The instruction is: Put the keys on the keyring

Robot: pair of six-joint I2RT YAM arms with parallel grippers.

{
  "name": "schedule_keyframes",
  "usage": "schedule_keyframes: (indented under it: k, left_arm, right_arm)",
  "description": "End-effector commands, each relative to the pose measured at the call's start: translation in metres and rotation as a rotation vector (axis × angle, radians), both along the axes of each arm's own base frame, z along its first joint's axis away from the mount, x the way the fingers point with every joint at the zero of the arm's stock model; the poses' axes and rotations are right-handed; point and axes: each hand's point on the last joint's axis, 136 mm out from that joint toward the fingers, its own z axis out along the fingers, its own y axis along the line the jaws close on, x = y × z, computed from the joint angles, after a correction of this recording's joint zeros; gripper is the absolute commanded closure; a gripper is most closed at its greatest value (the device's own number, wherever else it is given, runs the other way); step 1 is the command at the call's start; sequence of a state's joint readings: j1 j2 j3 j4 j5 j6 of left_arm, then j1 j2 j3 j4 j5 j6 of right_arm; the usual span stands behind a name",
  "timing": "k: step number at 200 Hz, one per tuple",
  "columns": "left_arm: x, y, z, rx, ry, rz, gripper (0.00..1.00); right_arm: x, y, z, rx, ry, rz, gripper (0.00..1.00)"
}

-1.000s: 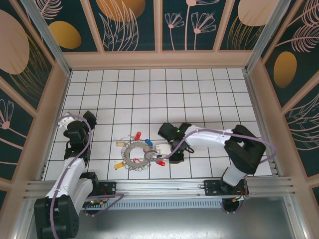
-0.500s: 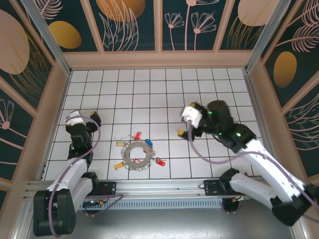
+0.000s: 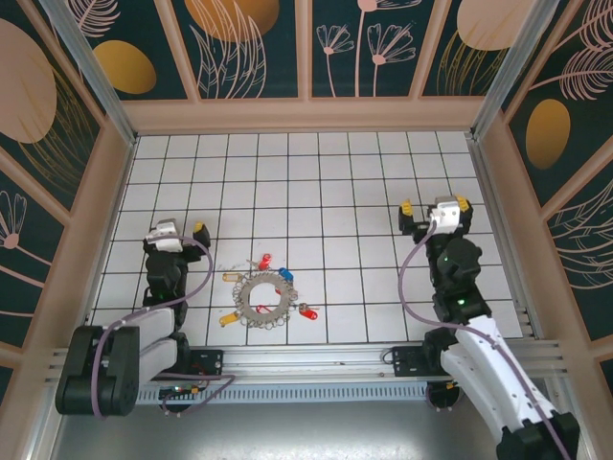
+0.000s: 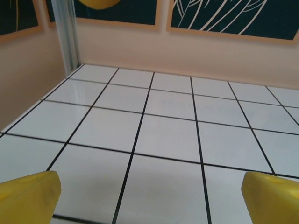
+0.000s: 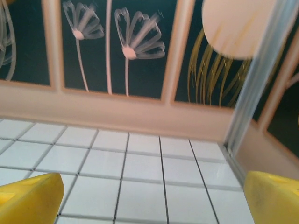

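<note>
The keyring (image 3: 268, 298) sits on the table (image 3: 383, 172) near the front edge, a bit left of the middle, with loose keys (image 3: 307, 312) scattered right around it: some just behind, some on its left, one at its right. Left gripper (image 3: 174, 230) is over by the left edge, right gripper (image 3: 434, 204) is well apart toward the right edge, both further back than the keyring.

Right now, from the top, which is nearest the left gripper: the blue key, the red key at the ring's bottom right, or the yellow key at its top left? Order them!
From the left gripper:
1. The yellow key, at the keyring's top left, nearest.
2. The blue key, at its top right.
3. The red key, at its bottom right, farthest.
</note>
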State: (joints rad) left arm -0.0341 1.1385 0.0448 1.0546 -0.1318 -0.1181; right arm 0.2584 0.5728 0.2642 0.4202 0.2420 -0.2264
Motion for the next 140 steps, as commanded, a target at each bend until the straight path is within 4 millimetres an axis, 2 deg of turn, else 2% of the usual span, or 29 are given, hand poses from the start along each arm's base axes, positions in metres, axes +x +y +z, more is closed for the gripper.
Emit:
schedule_keyframes:
  k: [1,24,47,58,80,109,127,140]
  left_arm:
    - [0.009,-0.008,0.036,0.035,-0.151,-0.044,0.01]
    - [0.018,-0.008,0.036,0.066,-0.149,-0.044,0.01]
    - [0.019,-0.012,0.038,0.098,-0.177,-0.068,0.01]
    - [0.024,-0.015,0.031,0.104,-0.155,-0.084,0.01]
    - [0.030,-0.022,0.018,0.116,-0.129,-0.123,0.01]
    - [0.046,-0.013,0.009,0.098,-0.072,-0.070,0.01]
    - [0.059,0.003,0.002,0.059,-0.020,0.004,0.01]
    - [0.060,0.009,0.001,0.044,-0.013,0.029,0.01]
  right_arm:
    - [-0.004,-0.011,0.004,0.151,-0.170,0.010,0.01]
    - [0.002,-0.019,-0.034,0.138,-0.123,0.000,0.01]
    - [0.003,-0.023,-0.049,0.149,-0.109,0.023,0.01]
    - [0.004,-0.026,-0.058,0.149,-0.093,0.015,0.01]
    - [0.007,-0.016,-0.074,0.114,-0.056,0.071,0.01]
    - [0.013,-0.015,-0.079,0.097,-0.055,0.090,0.01]
    - [0.021,-0.020,-0.080,0.148,-0.038,0.091,0.01]
    - [0.024,-0.020,-0.082,0.159,-0.041,0.095,0.01]
